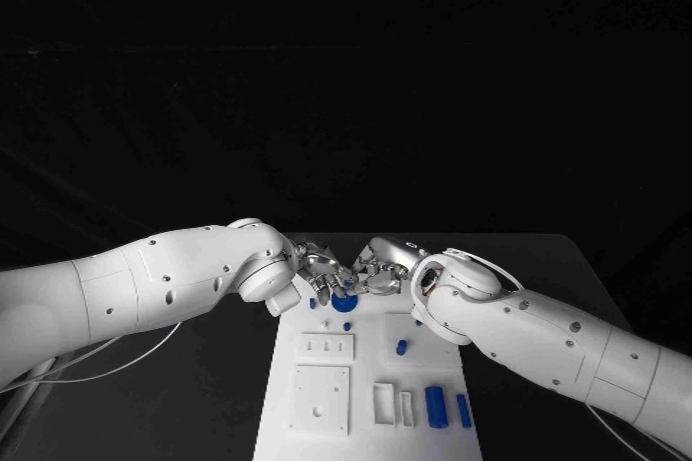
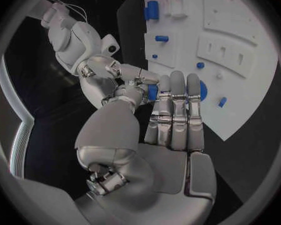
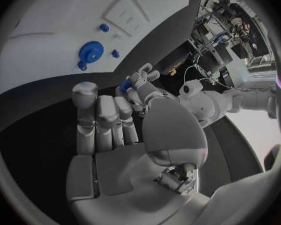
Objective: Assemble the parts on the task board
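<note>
On the table: black top (image 1: 606, 271), with the white task board (image 1: 289, 421) lying along its middle
Room: dark behind the table
Writing: none legible
Blue gear (image 1: 345, 302): flat on the board's far end, just below both hands
Small blue part (image 2: 152, 91): at the fingertips where left hand (image 1: 320, 266) and right hand meet; which one grips it I cannot tell
Other parts (image 1: 434, 399): spread over the board
</note>
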You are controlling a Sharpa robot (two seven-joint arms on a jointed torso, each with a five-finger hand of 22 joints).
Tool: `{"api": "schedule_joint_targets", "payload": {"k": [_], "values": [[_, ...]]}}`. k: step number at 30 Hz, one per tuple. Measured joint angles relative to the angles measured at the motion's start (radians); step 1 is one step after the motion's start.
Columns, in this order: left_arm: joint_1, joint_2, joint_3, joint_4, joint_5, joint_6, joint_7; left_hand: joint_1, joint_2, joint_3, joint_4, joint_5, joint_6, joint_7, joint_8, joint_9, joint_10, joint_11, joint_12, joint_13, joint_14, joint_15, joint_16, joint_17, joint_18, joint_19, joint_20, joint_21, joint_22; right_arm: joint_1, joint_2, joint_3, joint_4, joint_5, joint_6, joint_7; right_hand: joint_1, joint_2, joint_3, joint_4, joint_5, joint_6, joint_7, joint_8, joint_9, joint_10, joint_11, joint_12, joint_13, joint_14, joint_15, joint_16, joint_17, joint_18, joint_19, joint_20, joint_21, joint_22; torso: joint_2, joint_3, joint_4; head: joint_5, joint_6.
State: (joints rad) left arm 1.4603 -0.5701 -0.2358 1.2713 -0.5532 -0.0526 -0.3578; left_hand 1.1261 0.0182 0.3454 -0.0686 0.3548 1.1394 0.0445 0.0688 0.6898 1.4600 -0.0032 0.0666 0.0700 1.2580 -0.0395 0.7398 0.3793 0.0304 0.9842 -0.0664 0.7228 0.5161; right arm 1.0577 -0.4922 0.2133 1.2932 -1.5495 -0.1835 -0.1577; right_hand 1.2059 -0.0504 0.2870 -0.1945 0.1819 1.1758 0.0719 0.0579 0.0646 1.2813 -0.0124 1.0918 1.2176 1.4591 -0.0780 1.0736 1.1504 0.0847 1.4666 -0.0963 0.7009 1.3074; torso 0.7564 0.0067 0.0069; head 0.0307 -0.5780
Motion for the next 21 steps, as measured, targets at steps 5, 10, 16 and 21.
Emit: {"api": "schedule_joint_targets", "payload": {"k": [5,10,16,21], "values": [[-0.001,-0.001,0.001,-0.001,0.003,0.001,0.001,-0.009,-0.002,0.017,-0.017,0.006,0.004,0.004,0.000,0.004,0.004,-0.004,0.004,0.003,-0.002,-0.006,0.031,0.020,0.000,-0.004,-0.004,0.019,0.020,-0.001,0.000,-0.001,-0.006,0.000,0.002,0.003,0.000,0.000,0.000,0.000,0.000,0.000,0.000,0.000,0.001,0.000,0.000,-0.004,0.000,0.000,0.000,0.000,0.000,0.000,0.000,0.000,0.000,0.000,0.000,0.0001,-0.0006,0.001,-0.001],[-0.003,-0.001,0.001,-0.002,0.004,0.001,0.002,-0.012,-0.005,0.019,-0.019,0.006,0.007,0.007,0.000,0.005,0.006,-0.006,0.016,0.009,0.003,-0.011,0.056,0.034,0.000,-0.004,-0.004,0.030,0.032,-0.001,-0.001,-0.001,-0.011,0.000,0.003,0.003,0.000,0.000,-0.003,0.003,0.000,0.000,0.000,0.000,0.001,0.000,0.000,-0.004,-0.001,0.000,0.000,-0.004,-0.001,0.000,0.000,0.000,0.000,0.000,0.000,0.0002,-0.0012,-0.001,-0.003],[-0.006,-0.002,0.001,-0.002,0.006,0.002,0.003,-0.014,-0.007,0.019,-0.020,0.006,0.016,0.016,0.000,0.005,0.005,-0.016,0.065,0.030,0.005,-0.020,0.112,0.065,0.000,-0.001,-0.014,0.054,0.054,-0.001,-0.002,-0.002,-0.016,0.000,0.003,0.005,0.000,0.000,-0.007,0.007,0.000,-0.013,0.005,0.000,0.001,0.000,0.000,-0.009,-0.003,0.000,0.000,-0.004,-0.003,0.000,0.000,0.000,-0.006,0.000,0.000,0.0009,-0.0012,-0.003,-0.006],[-0.009,-0.005,0.000,-0.001,0.006,0.002,0.004,-0.020,-0.013,0.025,-0.031,0.010,0.022,0.021,0.000,0.014,0.006,-0.026,0.102,0.048,0.005,-0.031,0.145,0.082,0.000,0.006,-0.020,0.077,0.073,-0.001,-0.004,-0.002,-0.021,0.001,0.003,0.008,-0.014,-0.014,-0.026,0.017,0.009,-0.047,0.011,0.000,0.000,-0.006,0.002,-0.021,-0.010,0.000,0.000,-0.016,-0.009,0.000,0.000,0.000,-0.019,0.000,0.000,0.0009,-0.0012,-0.006,-0.009]]}}
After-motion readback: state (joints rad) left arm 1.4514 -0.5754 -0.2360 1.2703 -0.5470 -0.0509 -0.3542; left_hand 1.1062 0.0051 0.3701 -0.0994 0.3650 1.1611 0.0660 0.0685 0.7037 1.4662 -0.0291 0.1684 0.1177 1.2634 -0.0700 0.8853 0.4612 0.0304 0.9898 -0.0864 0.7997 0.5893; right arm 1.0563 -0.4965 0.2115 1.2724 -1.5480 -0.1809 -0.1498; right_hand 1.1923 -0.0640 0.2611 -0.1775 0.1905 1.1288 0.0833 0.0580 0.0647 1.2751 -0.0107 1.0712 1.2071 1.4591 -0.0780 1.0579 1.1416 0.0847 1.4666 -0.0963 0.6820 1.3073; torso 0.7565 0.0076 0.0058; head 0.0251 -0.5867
